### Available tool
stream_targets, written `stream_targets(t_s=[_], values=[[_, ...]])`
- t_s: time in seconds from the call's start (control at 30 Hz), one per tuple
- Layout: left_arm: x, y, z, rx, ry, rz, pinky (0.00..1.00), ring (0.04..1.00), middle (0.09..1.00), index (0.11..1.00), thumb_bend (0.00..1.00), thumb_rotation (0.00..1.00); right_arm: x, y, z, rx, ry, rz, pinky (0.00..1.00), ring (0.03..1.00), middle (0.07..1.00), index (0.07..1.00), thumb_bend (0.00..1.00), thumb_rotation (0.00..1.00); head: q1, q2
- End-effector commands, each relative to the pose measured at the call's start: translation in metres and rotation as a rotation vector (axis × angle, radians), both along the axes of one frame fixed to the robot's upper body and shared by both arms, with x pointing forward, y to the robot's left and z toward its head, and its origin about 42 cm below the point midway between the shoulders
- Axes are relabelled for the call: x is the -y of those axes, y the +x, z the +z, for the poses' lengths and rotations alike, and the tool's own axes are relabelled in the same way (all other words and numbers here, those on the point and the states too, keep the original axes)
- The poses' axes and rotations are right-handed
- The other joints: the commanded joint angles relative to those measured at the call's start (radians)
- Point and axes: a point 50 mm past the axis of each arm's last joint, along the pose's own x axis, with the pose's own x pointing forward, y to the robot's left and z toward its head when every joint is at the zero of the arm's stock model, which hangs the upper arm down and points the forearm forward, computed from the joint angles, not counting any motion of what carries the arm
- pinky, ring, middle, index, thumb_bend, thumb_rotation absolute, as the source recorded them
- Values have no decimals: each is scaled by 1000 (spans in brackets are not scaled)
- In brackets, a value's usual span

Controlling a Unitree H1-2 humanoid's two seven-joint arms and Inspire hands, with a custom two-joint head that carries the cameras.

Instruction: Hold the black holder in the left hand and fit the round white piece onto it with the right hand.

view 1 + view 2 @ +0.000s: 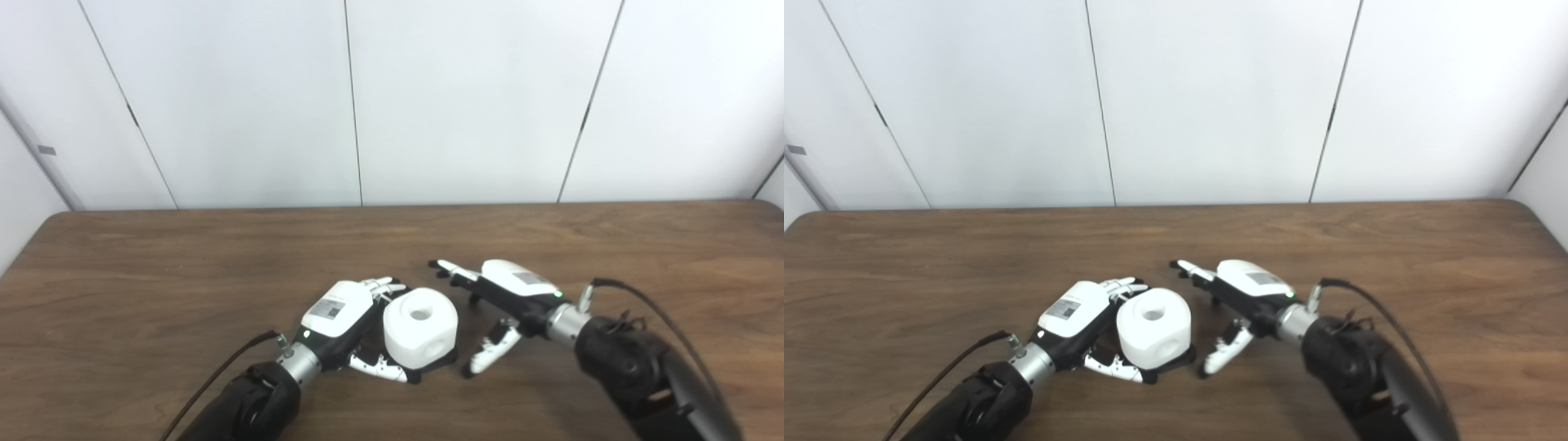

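Two arms rose from the bottom edge of the frame, one at lower left and one at lower right, and met just below the middle of the picture. Nearest, at lower centre, the left hand [343, 321] lay beside the round white piece [421, 327], thumb under its front edge and fingers [383, 285] reaching straight past its far left side. The black holder [442, 361] showed only as a dark sliver under the white piece, at its lower right; most of it was hidden, so how deeply the piece sat could not be read. That position made sense as a brace, keeping the base from sliding while the piece was pressed on from above. The hole in the top of the white piece faced upward, and the piece sat level, which suggested it was already on, or nearly on, its seat.

Just right of it, clear of the piece, the right hand [499, 300] held nothing, its fingers spread and its thumb pointing down toward the table [184, 257]. Its emptiness fitted a hand whose pressing job was likely done or paused.

Farther up the frame, bare brown wood ran to the table's back edge, and white wall panels [465, 98] filled the upper half.
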Motion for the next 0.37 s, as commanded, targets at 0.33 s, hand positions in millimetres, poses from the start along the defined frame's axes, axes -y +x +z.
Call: stream_targets(t_s=[0.33], values=[[-20, -7, -31, -104, 157, 25, 861, 902, 860, 486, 524, 57, 56, 14, 48, 344, 433, -223, 560, 696, 757, 741, 725, 0, -3, -8]])
